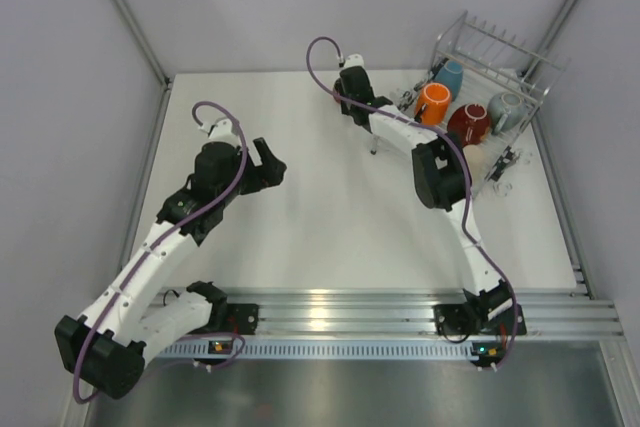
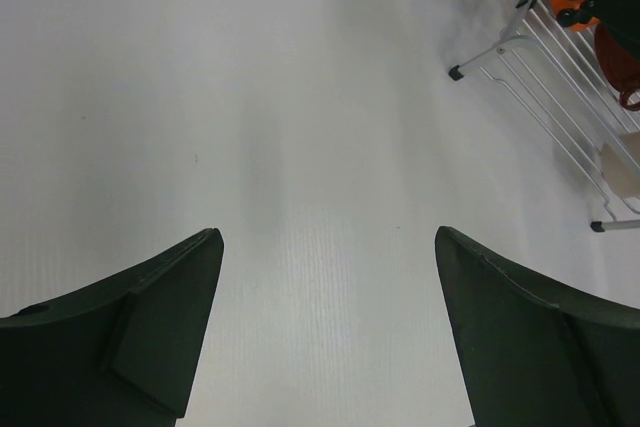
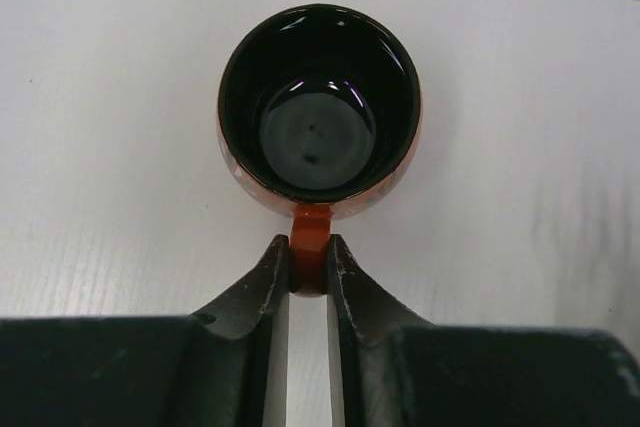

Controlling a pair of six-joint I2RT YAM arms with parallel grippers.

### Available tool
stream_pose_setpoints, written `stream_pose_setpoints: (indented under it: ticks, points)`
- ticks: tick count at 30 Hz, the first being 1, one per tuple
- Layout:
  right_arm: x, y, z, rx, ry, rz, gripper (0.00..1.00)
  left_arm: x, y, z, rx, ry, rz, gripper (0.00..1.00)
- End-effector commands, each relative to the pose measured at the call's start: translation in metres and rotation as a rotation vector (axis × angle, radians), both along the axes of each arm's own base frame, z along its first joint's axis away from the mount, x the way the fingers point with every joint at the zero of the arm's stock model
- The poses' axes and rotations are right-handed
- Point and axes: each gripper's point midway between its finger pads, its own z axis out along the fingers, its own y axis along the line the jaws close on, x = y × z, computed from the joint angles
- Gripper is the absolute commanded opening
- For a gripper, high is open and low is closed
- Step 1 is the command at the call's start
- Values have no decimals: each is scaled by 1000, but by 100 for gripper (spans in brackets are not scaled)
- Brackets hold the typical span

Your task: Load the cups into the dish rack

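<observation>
"What did the right wrist camera catch?"

"The right end effector (image 3: 308,263) was pinched narrow on the orange handle of a black-lined mug (image 3: 318,117), which stood upright on the worktop (image 3: 100,97)."

"And from overhead?"

"The wrist hid that mug. The dish rack (image 1: 497,47) at the far right held an orange cup (image 1: 432,104), a red mug (image 1: 468,123), a grey mug (image 1: 505,110) and a blue cup (image 1: 451,75). The left end effector (image 2: 328,232) gaped wide and held nothing."

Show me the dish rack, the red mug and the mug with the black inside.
dish rack (image 1: 500,42), top view, back wires.
red mug (image 1: 468,123), top view, its body.
black-inside mug (image 3: 318,132), right wrist view, its inner bottom.
</observation>
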Motion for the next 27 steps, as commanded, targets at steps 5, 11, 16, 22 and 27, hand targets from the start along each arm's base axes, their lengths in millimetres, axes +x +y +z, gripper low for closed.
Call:
stream_pose_setpoints:
  ticks: [5,11,16,22,27]
  points:
    - [-16,17,64,65,-109,46,0,16,36,20,48,-10,192,92]
    - [-80,30,80,173,-115,47,0,40,49,23,-14,33,246,89]
    - [-148,58,58,174,-64,87,0,47,47,16,-29,34,246,88]
    - [-209,82,54,180,-81,162,0,48,41,-2,-63,46,228,86]
    - [-242,96,53,198,-83,204,0,48,33,-22,-144,91,212,82]
